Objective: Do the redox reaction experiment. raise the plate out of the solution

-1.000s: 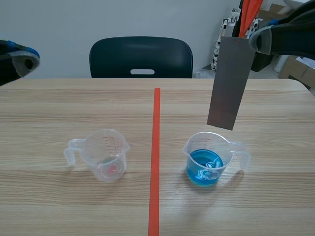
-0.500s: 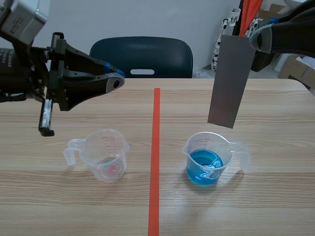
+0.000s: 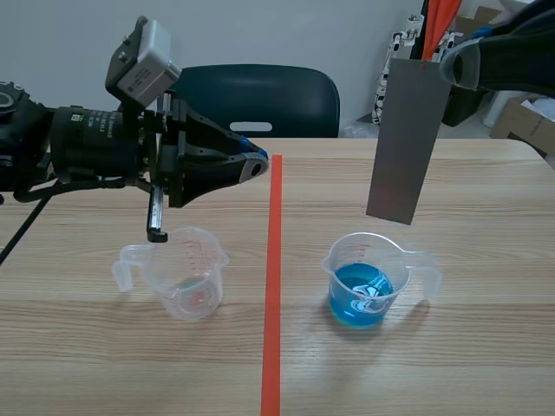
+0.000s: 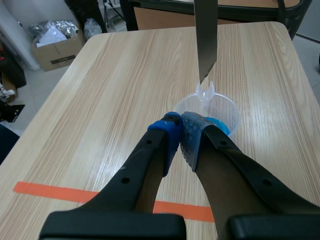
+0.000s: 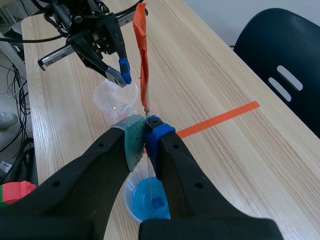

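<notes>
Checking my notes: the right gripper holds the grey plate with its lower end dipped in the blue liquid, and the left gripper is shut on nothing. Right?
No. The scene view shows the plate hanging with its lower end above the cup, out of the blue liquid. The right gripper holds it; the left gripper is shut on nothing.

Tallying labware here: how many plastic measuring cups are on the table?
2: a clear cup left of the tape line, a blue-solution cup right of it.

We see the right gripper (image 5: 145, 129) pinching the plate (image 5: 141, 50), which is edge-on and looks like a thin line here. Under it sits the blue beaker (image 5: 152, 201). Ahead, the left gripper (image 5: 120, 75) hangs over a clear beaker (image 5: 115, 102).
</notes>
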Controlling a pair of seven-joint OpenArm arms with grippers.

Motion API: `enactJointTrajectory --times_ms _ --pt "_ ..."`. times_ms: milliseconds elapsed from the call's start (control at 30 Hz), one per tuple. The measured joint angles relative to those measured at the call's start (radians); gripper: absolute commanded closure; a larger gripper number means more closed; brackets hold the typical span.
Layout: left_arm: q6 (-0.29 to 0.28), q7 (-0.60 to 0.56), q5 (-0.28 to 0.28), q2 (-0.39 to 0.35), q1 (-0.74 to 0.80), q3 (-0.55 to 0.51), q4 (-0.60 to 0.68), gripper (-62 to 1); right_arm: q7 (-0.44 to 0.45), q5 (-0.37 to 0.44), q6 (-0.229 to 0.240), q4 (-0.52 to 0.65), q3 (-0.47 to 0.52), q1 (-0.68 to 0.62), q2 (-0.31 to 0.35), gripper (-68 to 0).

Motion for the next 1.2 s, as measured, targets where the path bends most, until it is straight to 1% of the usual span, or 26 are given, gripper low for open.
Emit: enactJointTrajectory --times_ms 167,400,533,633,700,900,1200 --pt "-0.001 0.061 0.001 0.050 -0.016 0.012 -0.045 -1.5 0.000 0.000 0.000 0.000 0.000 0.000 0.000 -0.6" --pt "-0.001 0.066 0.000 0.101 -0.017 0.012 -0.063 -1.5 0.000 0.000 0.000 0.000 0.000 0.000 0.000 -0.6" --pt "-0.001 0.068 0.005 0.110 -0.017 0.012 -0.063 -1.5 0.000 0.000 0.000 0.000 0.000 0.000 0.000 -0.6" --pt "-0.001 0.083 0.029 0.111 -0.017 0.012 -0.063 -1.7 0.000 0.000 0.000 0.000 0.000 0.000 0.000 -0.6" --pt "-0.001 0.113 0.030 0.119 -0.017 0.012 -0.063 -1.7 0.000 0.000 0.000 0.000 0.000 0.000 0.000 -0.6" --pt "-0.001 0.127 0.030 0.140 -0.017 0.012 -0.063 -1.7 0.000 0.000 0.000 0.000 0.000 0.000 0.000 -0.6" --pt "-0.001 0.131 0.030 0.141 -0.019 0.032 -0.063 -1.7 0.000 0.000 0.000 0.000 0.000 0.000 0.000 -0.6"
